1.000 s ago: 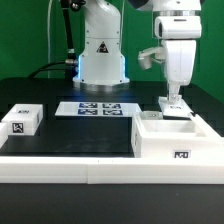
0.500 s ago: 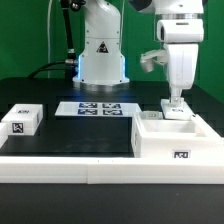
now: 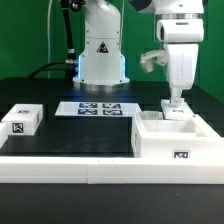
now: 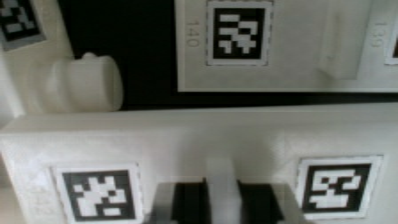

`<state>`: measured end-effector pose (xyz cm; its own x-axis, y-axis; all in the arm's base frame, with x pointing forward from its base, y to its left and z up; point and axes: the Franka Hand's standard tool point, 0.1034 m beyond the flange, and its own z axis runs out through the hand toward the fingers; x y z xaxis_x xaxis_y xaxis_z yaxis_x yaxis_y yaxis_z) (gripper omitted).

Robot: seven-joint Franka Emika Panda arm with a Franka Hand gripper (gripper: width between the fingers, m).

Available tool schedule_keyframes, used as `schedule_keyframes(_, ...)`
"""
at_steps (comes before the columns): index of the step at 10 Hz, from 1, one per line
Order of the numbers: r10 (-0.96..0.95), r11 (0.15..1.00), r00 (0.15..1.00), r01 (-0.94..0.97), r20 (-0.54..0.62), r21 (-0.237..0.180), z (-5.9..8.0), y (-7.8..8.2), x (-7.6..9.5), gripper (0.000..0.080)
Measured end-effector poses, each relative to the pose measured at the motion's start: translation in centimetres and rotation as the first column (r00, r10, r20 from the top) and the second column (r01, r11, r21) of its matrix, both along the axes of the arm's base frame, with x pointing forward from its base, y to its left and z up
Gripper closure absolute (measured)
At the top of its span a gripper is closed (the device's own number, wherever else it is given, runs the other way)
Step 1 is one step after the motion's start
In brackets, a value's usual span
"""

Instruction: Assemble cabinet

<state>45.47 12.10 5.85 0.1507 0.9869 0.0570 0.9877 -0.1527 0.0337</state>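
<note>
The cabinet (image 3: 160,140), a large white open box with a tag on its front, stands at the exterior view's right front. Just behind it lies a smaller white tagged panel (image 3: 186,113). My gripper (image 3: 175,101) stands upright on this panel with its fingers close together. In the wrist view the gripper (image 4: 219,205) has its dark fingers (image 4: 185,205) pinching a narrow strip of the panel (image 4: 178,150), between two of its tags. Beyond it shows another white tagged surface (image 4: 267,50) with a round peg (image 4: 82,80).
A small white tagged block (image 3: 22,120) sits at the exterior view's left. The marker board (image 3: 98,108) lies in the middle, in front of the robot base (image 3: 101,55). A white ledge (image 3: 70,165) runs across the front part of the table.
My gripper has shifted slightly toward the exterior view's right over the first half second, then stayed still. The other parts have not moved.
</note>
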Motion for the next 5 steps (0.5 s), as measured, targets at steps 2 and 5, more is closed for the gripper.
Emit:
schedule_keyframes(2,0.007,1.000,1.000,-0.007,-0.004,-0.001,-0.1,-0.1,0.6,0.0731)
schedule_keyframes(5,0.004,1.000,1.000,-0.004,-0.010,-0.002,0.0,-0.5,2.2,0.0731)
